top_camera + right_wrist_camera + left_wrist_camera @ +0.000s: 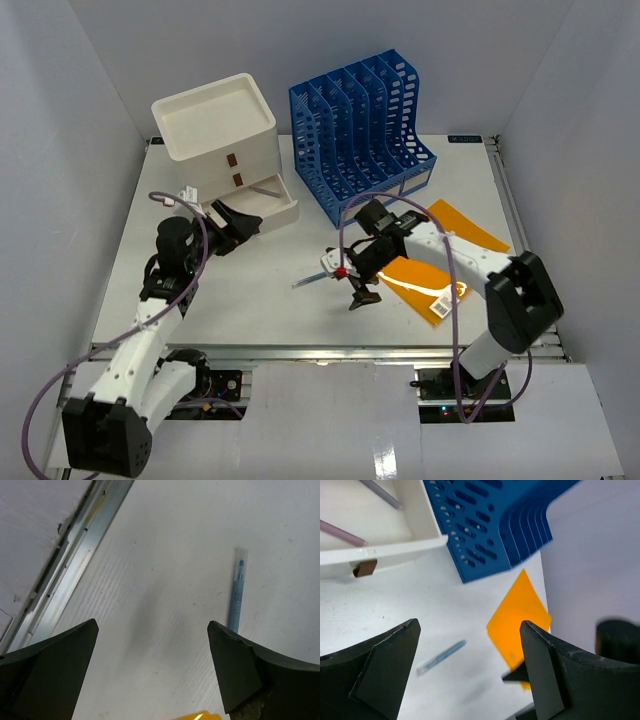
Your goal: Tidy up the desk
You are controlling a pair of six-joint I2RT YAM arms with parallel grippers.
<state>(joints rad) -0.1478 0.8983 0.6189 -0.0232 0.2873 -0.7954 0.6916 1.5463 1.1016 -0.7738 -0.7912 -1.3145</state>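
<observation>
The desk (250, 310) is a wide white tabletop with a metal rail along its edges. A light blue pen (311, 277) lies on it near the middle; it also shows in the left wrist view (441, 657) and the right wrist view (236, 592). My right gripper (363, 296) is open and empty, just above the desk to the right of the pen; in its wrist view (152, 645) the pen lies beside the right finger. My left gripper (235, 226) is open and empty in front of the open drawer (268, 203); its wrist view (470, 650) looks across the desk.
A white drawer box (215, 125) stands at the back left; its open bottom drawer (385, 547) holds a pink pen (342, 532) and a grey pen (380, 492). A blue file rack (360, 120) stands at the back. One orange folder lies at the right.
</observation>
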